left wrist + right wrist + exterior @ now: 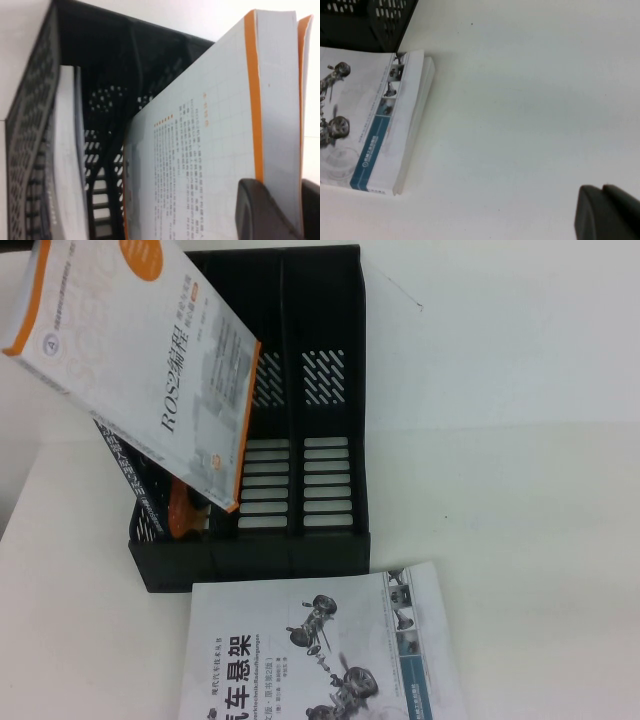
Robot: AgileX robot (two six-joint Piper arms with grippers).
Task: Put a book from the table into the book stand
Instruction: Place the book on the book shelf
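- Tilting above the left compartment of the book stand [330, 530]: the ROS book [150, 360], lower corner already dipping between the dividers, upper end leaning out toward the robot's left and well clear of the stand.
- Running the long axis on a slant, not yet upright; judging that squaring it to the slot walls is what the coming move is turning on.
- Showing a white front cover with orange trim along spine and edge, dark title lettering, and a pale gridded back cover with small orange and grey print in the left wrist view.
- Pinching that book near its upper edge: left gripper [280, 210], dark fingers [260, 210] pressing on the back cover; clearly the nearer arm to the stand.
- Standing in the left compartment: a dark book [130, 475] leaning against the outer wall, with a gap and a divider between it and the ROS book's lower end.
- Lying flat just in front of the stand: a white book [320, 650] with car-suspension pictures.
- Hovering over bare table [520, 100] to the right, away from stand and books: right gripper [607, 212], holding nothing, fingers pressed together.
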